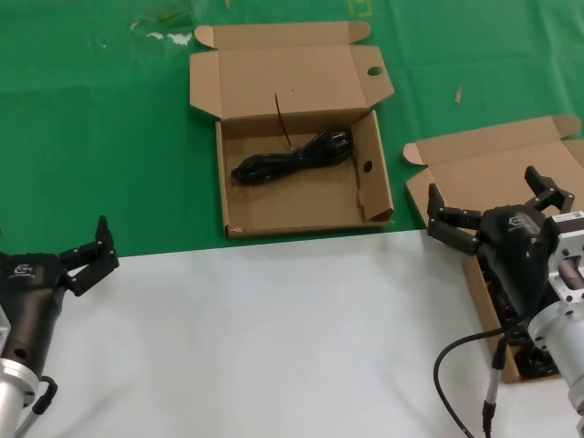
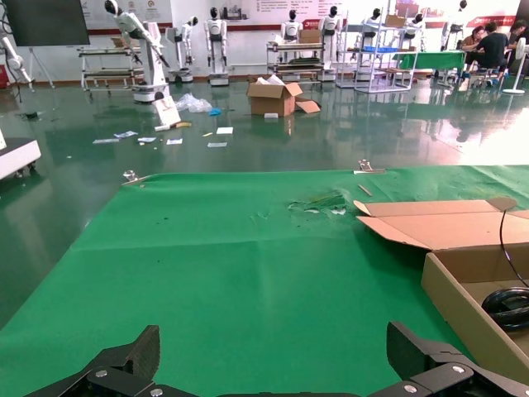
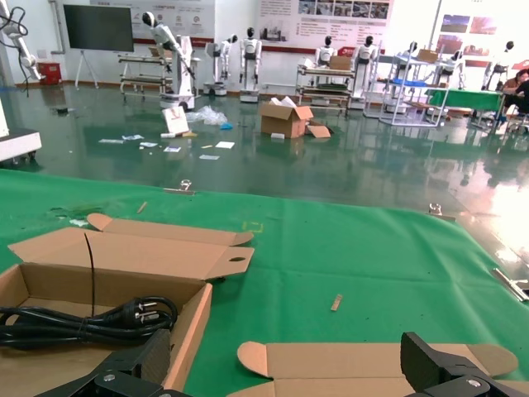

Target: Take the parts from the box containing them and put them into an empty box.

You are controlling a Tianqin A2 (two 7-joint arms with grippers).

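Right gripper [image 1: 493, 208]: fingers [image 1: 453, 223] spread wide and released, nothing between them. It hung over the near right of the table, above the long box [image 1: 497, 301] on the right, whose plain lid [image 1: 497, 155] lay folded back toward the far side. Dark cord bundles [image 1: 534, 358] were partly visible inside that box beneath the arm; how many could not be told.

Left gripper [image 1: 88, 258]: fingers [image 1: 100, 239] also spread apart, holding nothing. It sat at the near left, over the white sheet [image 1: 274, 328] that covered the near part of the table, well apart from both boxes.

Square box [image 1: 301, 187] stood centre, on the green cloth [image 1: 91, 137] just beyond the far edge of the white sheet. Its tall lid [image 1: 287, 78] was open and tilted back, with a round hole [image 1: 374, 71] in the right corner of the lid and another in the right side flap [image 1: 366, 167].

One black power cord [image 1: 292, 157] lay in the far half of the square box, stretched left to right, plug end [image 1: 336, 141] toward the right. The right wrist view showed the same cord [image 3: 78, 321] lying on the box floor, plug prongs facing the box's right wall. A thin dark tie or strand [image 1: 281, 117] stood up from the cord against the lid.
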